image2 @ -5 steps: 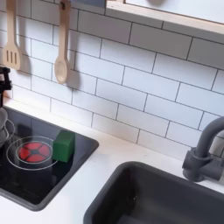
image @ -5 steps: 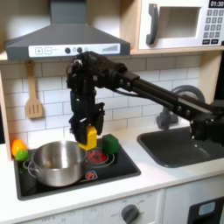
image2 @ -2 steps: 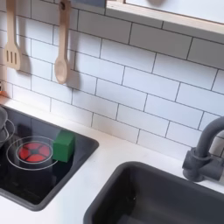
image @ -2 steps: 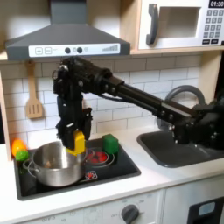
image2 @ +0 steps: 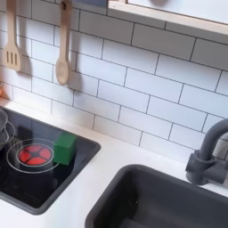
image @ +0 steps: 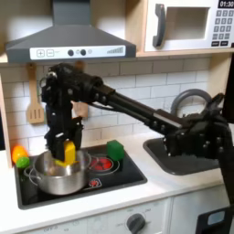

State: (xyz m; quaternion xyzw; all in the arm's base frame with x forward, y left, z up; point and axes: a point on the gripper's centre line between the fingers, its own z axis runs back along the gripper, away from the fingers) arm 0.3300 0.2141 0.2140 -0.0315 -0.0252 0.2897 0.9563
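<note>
- In the first exterior view, the gripper [image: 66, 149] hangs over the steel pot [image: 57, 171] near the first exterior view's left, jaws clenched on a yellow block [image: 69, 152].
- The yellow block stands with its long axis roughly upright, lower end pointing down into the pot's mouth.
- The arm [image: 137, 102] stretches from the first exterior view's right, rising leftward, then bending straight down at the wrist.
- A green block [image: 115, 149] sits on the stovetop [image: 114, 173], right of the pot.
</note>
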